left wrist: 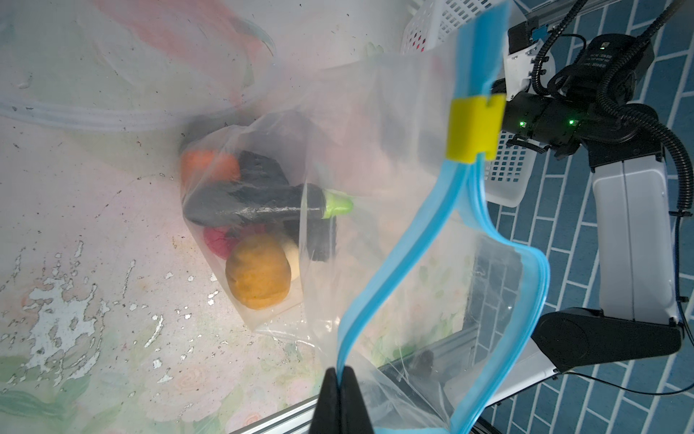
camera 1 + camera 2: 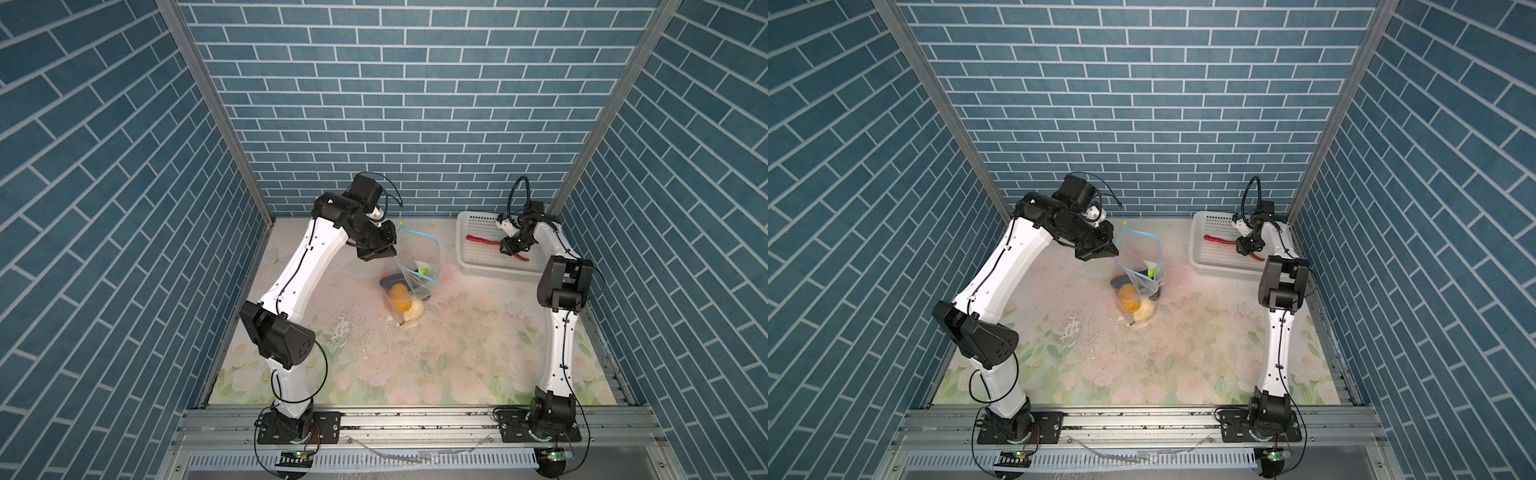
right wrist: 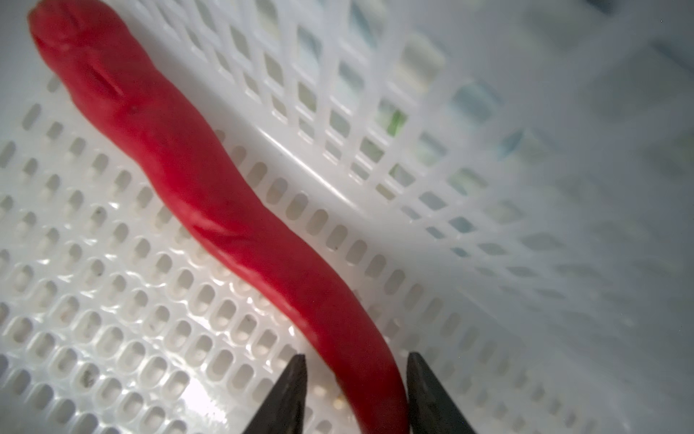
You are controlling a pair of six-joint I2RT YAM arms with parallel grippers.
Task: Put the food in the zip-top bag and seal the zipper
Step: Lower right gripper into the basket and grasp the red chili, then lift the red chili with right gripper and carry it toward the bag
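Both top views show a floral table point(image 2: 457, 353), a white basket point(image 2: 482, 251) at two o'clock, and the zip-top bag point(image 2: 415, 249) near centre, food point(image 2: 401, 303) inside. Left end effector point(image 1: 340, 372) clenched on the zipper point(image 1: 392, 268). Right end effector point(image 3: 356, 360) parted astride the long red strip point(image 3: 225, 210) in the basket.

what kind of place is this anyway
Probably a staged robot test booth: blue brick-print wall panels, a worn floral tabletop, and a left arm and right arm bolted to a front rail.
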